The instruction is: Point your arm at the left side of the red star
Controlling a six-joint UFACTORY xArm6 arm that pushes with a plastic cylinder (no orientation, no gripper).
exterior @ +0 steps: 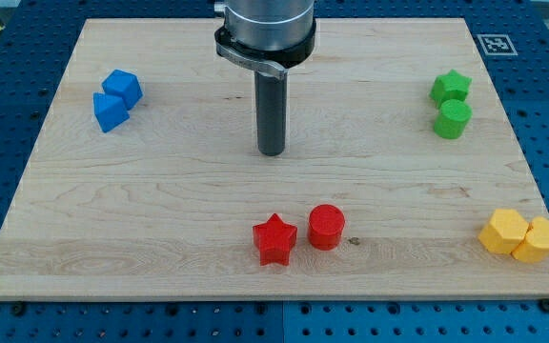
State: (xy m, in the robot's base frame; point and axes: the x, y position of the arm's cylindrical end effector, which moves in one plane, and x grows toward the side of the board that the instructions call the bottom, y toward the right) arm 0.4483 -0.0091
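One light, rigid red star [274, 239] sits near the board's front edge, just left of the red cylinder [327, 227]. Your tip [272, 151] hangs bare, well behind it; approach its left points gently, since it will likely slide.

Arm enters from the view's top at 12 o'clock, just left of centre; the metallic grey wrist housing [265, 24] is cropped by the frame edge, with a dark clamp ring [261, 54] round its lower rim. Straight dark rod [272, 105] hangs vertically from the housing, no visible tilt. My tip [272, 152] sits slightly above the view's centre, on the 12 o'clock side, directly below the housing; contact with the surface cannot be confirmed.
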